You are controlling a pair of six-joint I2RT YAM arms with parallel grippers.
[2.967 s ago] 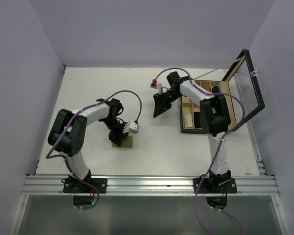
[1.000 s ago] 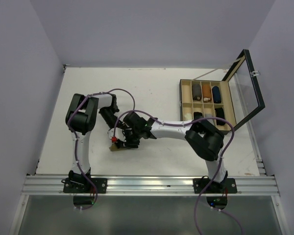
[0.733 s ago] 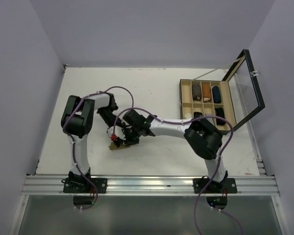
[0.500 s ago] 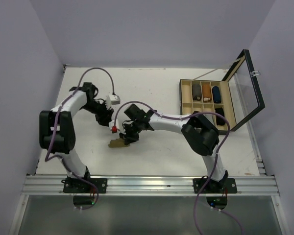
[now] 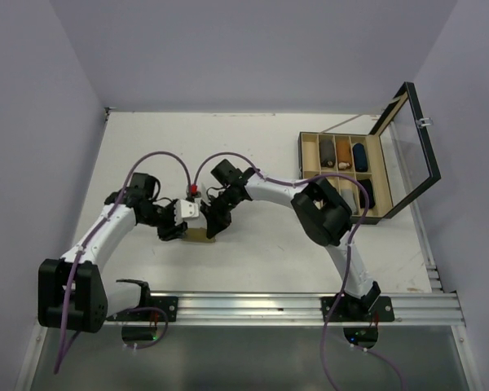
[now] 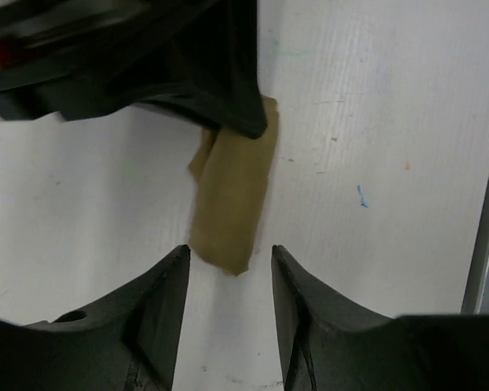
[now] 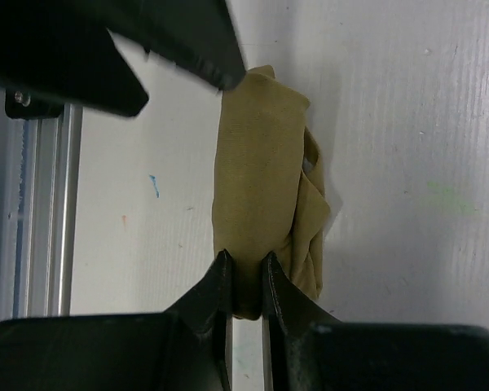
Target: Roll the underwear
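While I watched the overhead view from my station, both arms had converged on one spot of the tabletop [image 5: 253, 147], left of its middle and nearer the near edge than the far one. The underwear [image 7: 257, 179], an olive-tan piece, lay there as a tight, narrow roll flat on the white surface, with a looser fold bulging along one side.

Right pincer [image 7: 246, 273]: closed on the underwear. Its own camera showed the two fingers drawn almost together, nipping a thin layer of cloth at one end of the roll. I recorded this as a firm pinch on fabric, not on the whole roll.

Left pincer [image 6: 230, 251]: open. Its fingers [image 6: 159, 318] stood one on each side of the opposite end of the roll, and I saw white tabletop between each fingertip and the cloth. I could not confirm any contact there. From this camera the dark body of the right pincer covered the far end of the roll.

I noted the two pincers facing each other along the length of the roll, close together but apart.

A wooden box [image 5: 302, 179] with compartments sat toward the far right corner of the tabletop, well apart from the work, its glazed lid [image 5: 407, 151] raised. Several compartments held small rolled items; I could not identify them. A metal rail [image 5: 253, 305] ran along the near edge.
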